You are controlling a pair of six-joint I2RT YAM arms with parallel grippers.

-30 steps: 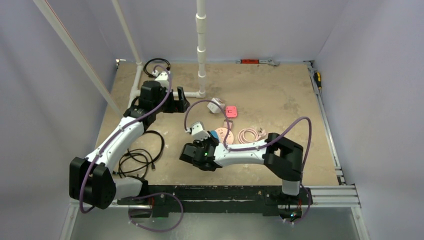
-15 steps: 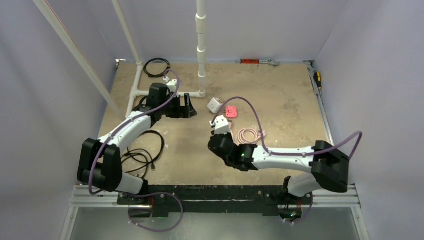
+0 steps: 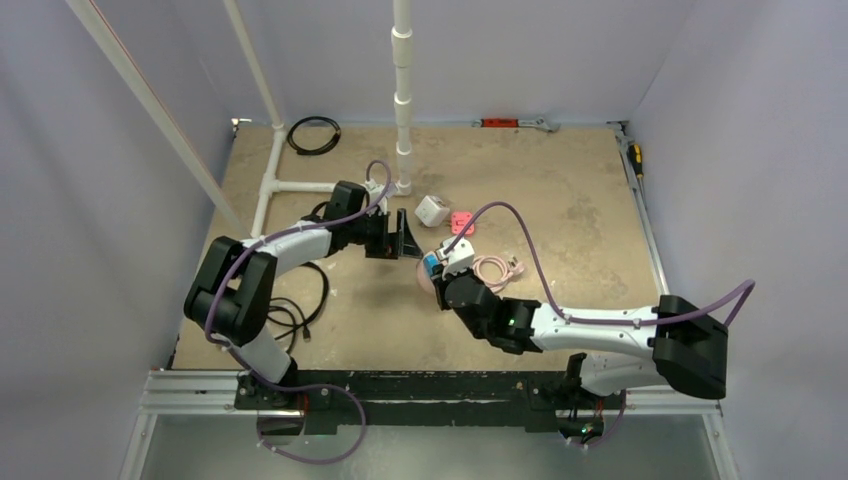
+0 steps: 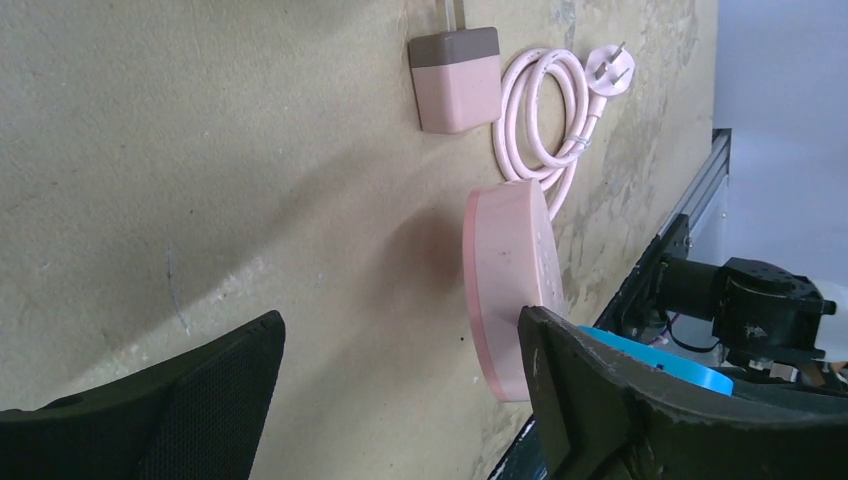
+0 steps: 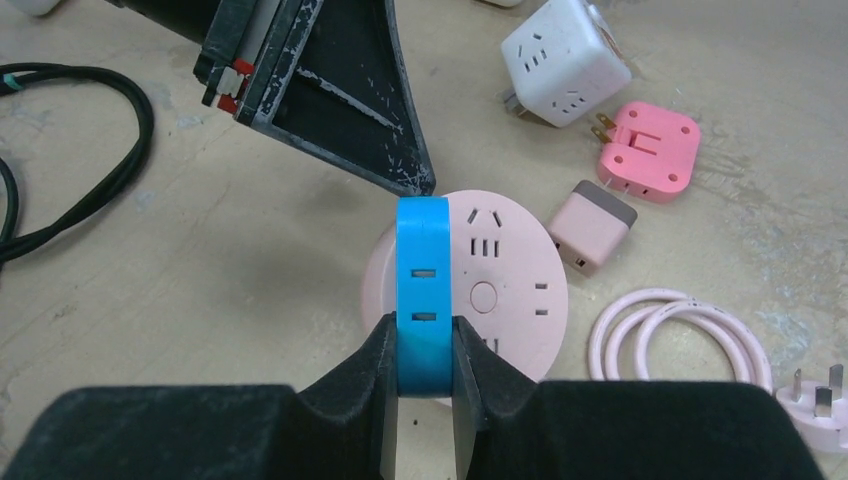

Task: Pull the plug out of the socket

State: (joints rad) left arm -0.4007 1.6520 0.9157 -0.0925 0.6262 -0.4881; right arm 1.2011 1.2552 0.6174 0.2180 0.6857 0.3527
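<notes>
The socket [image 5: 510, 290] is a flat round pale-pink disc held up off the table, and it also shows edge-on in the left wrist view [image 4: 505, 280]. A blue plug [image 5: 424, 290] sits on its left part. My right gripper [image 5: 424, 360] is shut on the blue plug, one finger on each side. In the top view it is at mid-table [image 3: 437, 272]. My left gripper [image 4: 400, 330] is open and empty. One of its fingers [image 5: 330, 100] reaches the socket's far rim, and I cannot tell whether it touches. The socket's coiled pink cord [image 5: 680, 340] lies to the right.
A small square pink plug with a brown end [image 5: 592, 225], a pink adapter [image 5: 650, 150] and a white cube adapter [image 5: 565, 50] lie just beyond the socket. Black cables [image 3: 290, 310] lie at the left. A white pipe [image 3: 402, 100] stands behind.
My left gripper has moved right and nearer, up to the socket. My right arm has swung out to the right and its gripper still holds the blue plug over the socket.
</notes>
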